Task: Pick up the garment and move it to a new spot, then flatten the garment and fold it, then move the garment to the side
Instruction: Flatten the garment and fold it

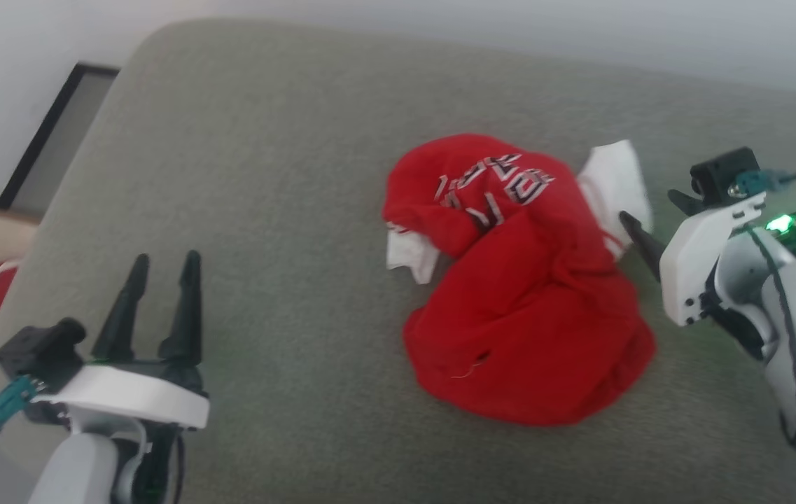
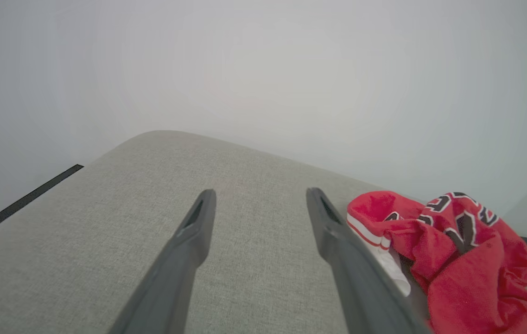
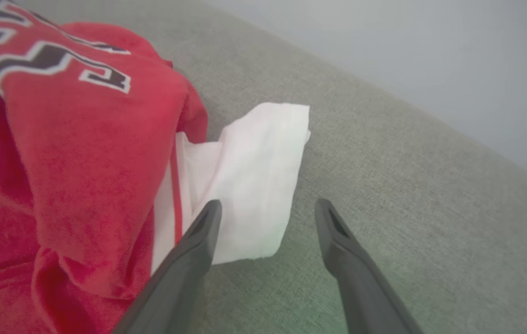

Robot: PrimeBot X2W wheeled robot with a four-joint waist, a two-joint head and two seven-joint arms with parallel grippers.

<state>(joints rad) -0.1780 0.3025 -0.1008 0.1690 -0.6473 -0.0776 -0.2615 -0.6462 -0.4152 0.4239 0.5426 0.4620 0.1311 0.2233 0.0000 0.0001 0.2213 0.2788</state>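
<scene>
Lying in a crumpled heap right of the middle of a grey-green upholstered cushion (image 1: 264,175), the garment (image 1: 531,315) is a soft, bright red jersey bunched into rounded folds, its lower part mounded into a broad dome and its upper part twisted over it. Black lettering (image 1: 496,189) outlined in white runs across the top fold, broken up by the creases. One white sleeve (image 1: 615,178) sticks out flat and roughly rectangular on the robot's right, with a thin red stripe where it meets the body; a second bit of white cloth (image 1: 412,255) pokes out on the left side of the heap. The cushion has a fine, even woven texture and a rounded far corner, and it stands against a plain pale wall. The left fingers (image 1: 184,308) are long, dark, tapered and matt; they are spread wide and released, grasping nothing, hovering over bare cushion well apart from the garment. From the left wrist, those fingers (image 2: 189,246) frame bare weave, with the red heap (image 2: 467,269) just off to one side. The right fingers (image 1: 639,238) are also spread and released, right at the white sleeve (image 3: 254,176): from the right wrist, one finger (image 3: 189,260) overlaps the sleeve's near edge and the other stands over bare cushion; whether it touches the cloth cannot be told.
</scene>
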